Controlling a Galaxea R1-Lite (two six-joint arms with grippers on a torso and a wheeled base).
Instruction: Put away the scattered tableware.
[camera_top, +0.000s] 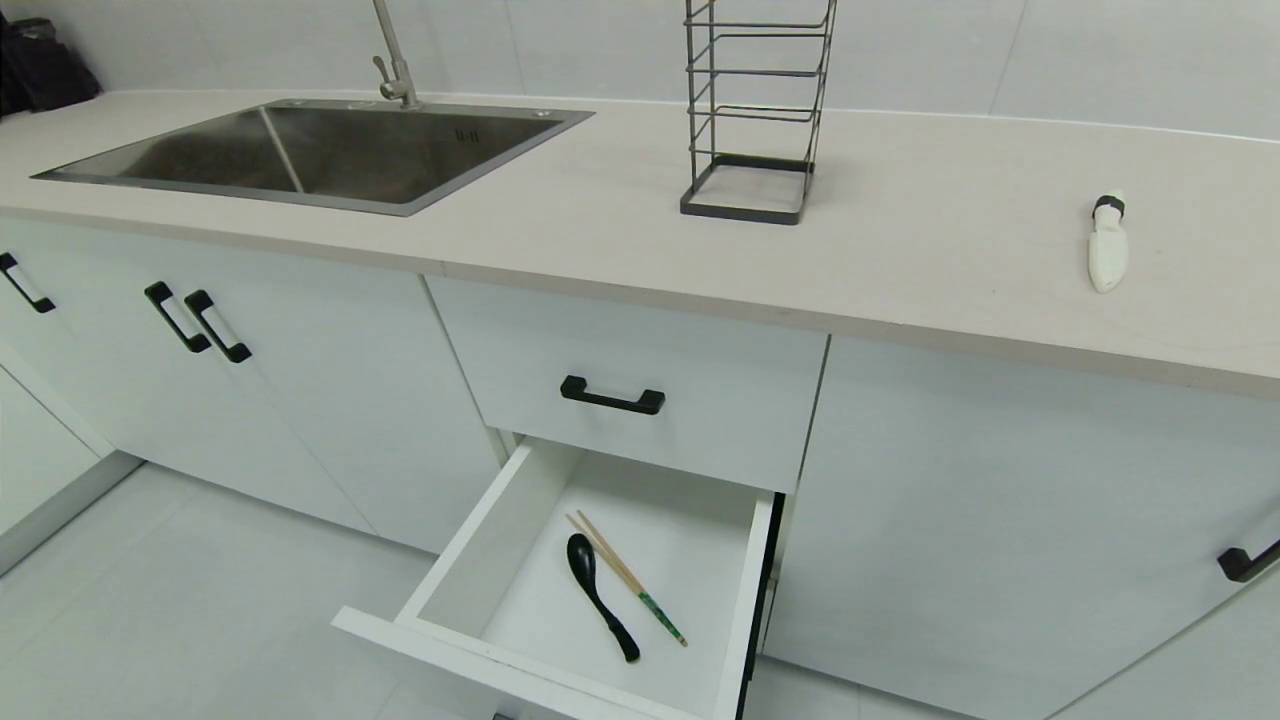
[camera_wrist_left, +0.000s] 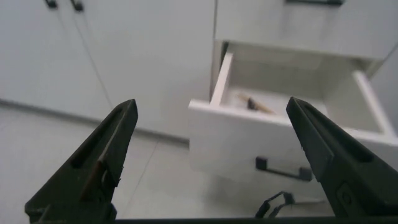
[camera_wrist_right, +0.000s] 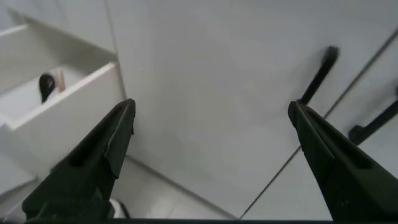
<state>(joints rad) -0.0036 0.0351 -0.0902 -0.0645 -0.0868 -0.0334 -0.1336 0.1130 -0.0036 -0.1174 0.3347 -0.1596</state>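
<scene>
Lower drawer (camera_top: 478, 545) stands pulled out. In it lie a black spoon (camera_top: 598, 600) and a pair of chopsticks (camera_top: 625, 577), just beside each other. The upper drawer (camera_top: 640, 395) is shut. On the desk (camera_top: 950, 250): sink (camera_top: 250, 195) far left, wire rack (camera_top: 745, 210) in the middle, small white utensil (camera_top: 1107, 250) at right. My left tool (camera_wrist_left: 211, 106) and right tool (camera_wrist_right: 211, 104) sit low before the cabinets, fingers spread wide, holding nothing.

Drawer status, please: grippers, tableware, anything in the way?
Left gripper open, empty; right gripper open, empty. Spoon and chopsticks lie in open drawer. White utensil on counter, not put away. Nothing blocks drawer.
</scene>
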